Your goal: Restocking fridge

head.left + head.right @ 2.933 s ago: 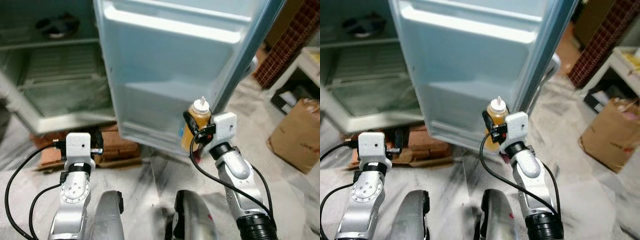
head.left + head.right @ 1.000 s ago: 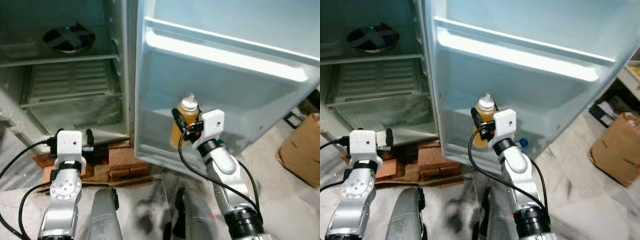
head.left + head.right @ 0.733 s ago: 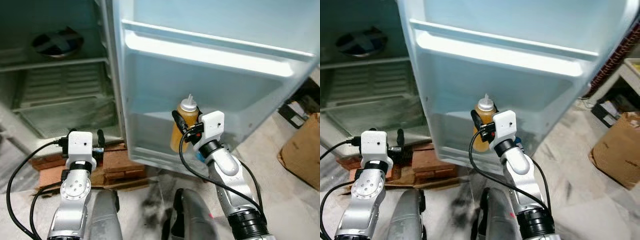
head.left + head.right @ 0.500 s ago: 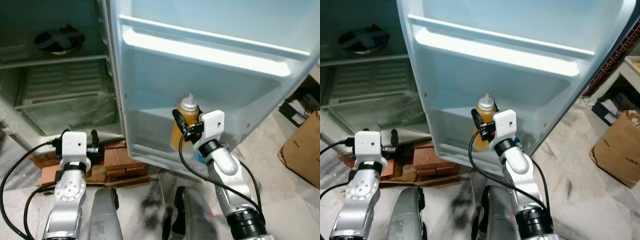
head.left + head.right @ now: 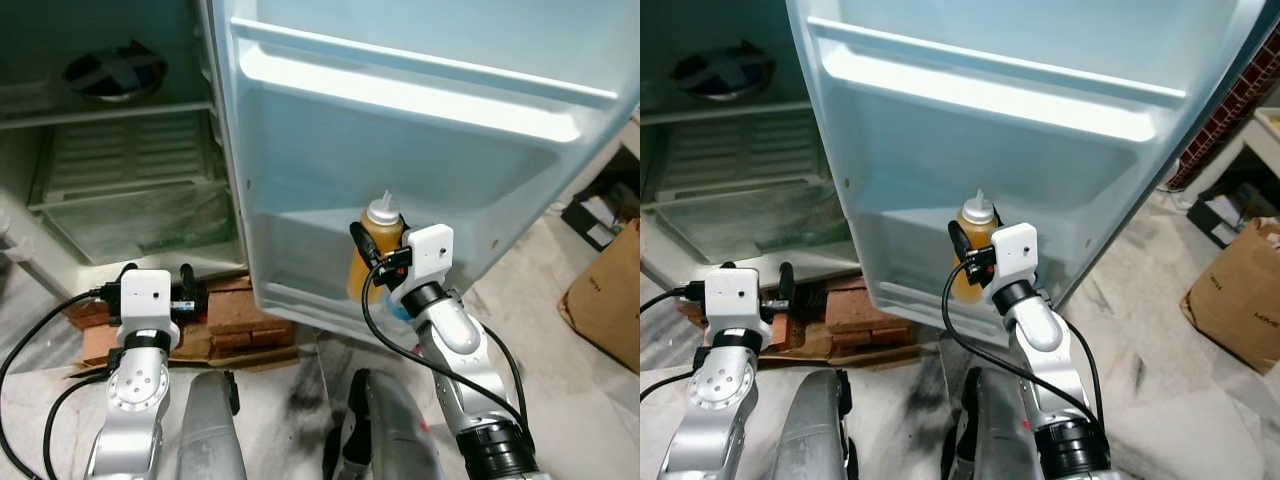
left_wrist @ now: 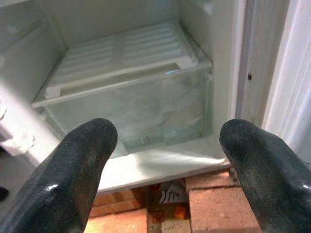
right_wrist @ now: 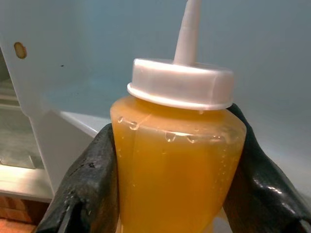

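A squeeze bottle [image 5: 374,262] of orange liquid with a white nozzle cap stands upright in my right gripper [image 5: 373,268], which is shut on it. The bottle is held just in front of the lower shelf [image 5: 310,235] of the open fridge door [image 5: 430,150]. In the right wrist view the bottle [image 7: 177,165] sits between both black fingers [image 7: 85,191]. My left gripper [image 5: 160,278] hangs low and open by the fridge's base; its wrist view has the fingertips [image 6: 77,165] spread wide before the clear crisper drawer [image 6: 136,109].
Inside the fridge a dark bowl [image 5: 115,72] rests on the upper shelf above the crisper drawer [image 5: 140,225]. Red bricks [image 5: 235,315] prop up the fridge. A cardboard box [image 5: 612,290] stands on the marble floor at the right. My legs [image 5: 210,430] are below.
The camera view has changed little, but the fridge door stands at a different angle. My right gripper still holds the bottle at the door's lower shelf. The left arm stays low and open.
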`<state>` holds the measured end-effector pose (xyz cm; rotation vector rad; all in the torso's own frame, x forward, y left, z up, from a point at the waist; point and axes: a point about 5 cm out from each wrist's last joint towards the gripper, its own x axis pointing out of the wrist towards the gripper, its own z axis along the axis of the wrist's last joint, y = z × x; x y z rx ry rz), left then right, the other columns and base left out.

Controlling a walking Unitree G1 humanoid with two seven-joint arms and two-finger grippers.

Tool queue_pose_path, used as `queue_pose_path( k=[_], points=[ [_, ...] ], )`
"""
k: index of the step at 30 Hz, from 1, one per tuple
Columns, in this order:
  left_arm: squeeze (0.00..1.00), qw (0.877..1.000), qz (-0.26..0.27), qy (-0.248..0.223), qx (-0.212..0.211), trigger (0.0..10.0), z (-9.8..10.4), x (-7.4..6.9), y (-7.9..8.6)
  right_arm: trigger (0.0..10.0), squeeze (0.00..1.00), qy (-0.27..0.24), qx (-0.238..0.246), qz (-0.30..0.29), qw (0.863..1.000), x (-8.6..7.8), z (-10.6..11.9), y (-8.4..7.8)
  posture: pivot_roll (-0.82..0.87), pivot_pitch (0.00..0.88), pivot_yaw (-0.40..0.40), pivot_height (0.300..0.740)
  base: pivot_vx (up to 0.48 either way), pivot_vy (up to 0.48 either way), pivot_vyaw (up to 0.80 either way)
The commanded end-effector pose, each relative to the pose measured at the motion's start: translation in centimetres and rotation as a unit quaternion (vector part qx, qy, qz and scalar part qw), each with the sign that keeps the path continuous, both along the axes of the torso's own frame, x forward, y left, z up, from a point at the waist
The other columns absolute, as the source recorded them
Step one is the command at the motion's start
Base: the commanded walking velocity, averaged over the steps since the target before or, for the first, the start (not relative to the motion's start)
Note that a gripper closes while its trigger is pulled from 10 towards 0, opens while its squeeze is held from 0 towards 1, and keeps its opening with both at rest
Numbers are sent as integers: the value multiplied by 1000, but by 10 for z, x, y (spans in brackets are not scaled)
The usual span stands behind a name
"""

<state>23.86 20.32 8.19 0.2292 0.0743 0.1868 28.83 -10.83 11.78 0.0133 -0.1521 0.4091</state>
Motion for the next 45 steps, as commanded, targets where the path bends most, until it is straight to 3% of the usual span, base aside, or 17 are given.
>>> queue_pose_path(
  k=[1, 15, 22, 29, 39, 45],
  points=[
    [0, 1000, 6, 11, 6, 10000, -2, -6, 4, 10000, 0, 8, -2, 1, 1000, -3, -6, 1, 135, 157, -76, 564, 0, 0, 0],
    [0, 999, 5, 13, 30, 10000, 4, -14, 3, 10000, 0, 7, -5, 17, 1000, 2, -7, 9, 151, 173, -73, 544, 0, 0, 0],
    [0, 999, 11, 26, 47, 10000, 2, -27, 8, 10000, 0, 0, -4, 32, 999, 5, -7, 20, 164, 184, -67, 524, 0, 0, 0],
    [0, 998, 10, 31, 46, 10000, 4, -28, 8, 10000, 0, -10, -13, 57, 998, 9, -6, 34, 178, 189, -71, 504, 0, 0, 0],
    [0, 998, 7, 35, 44, 10000, 5, -25, 9, 10000, 0, -16, -13, 42, 999, 24, 0, 32, 184, 192, -70, 504, 0, 0, 0],
    [0, 998, 6, 34, 44, 10000, 6, -24, 8, 10000, 0, -25, -8, 44, 999, 24, 1, 33, 186, 189, -72, 464, 0, 0, 0]
  ],
)
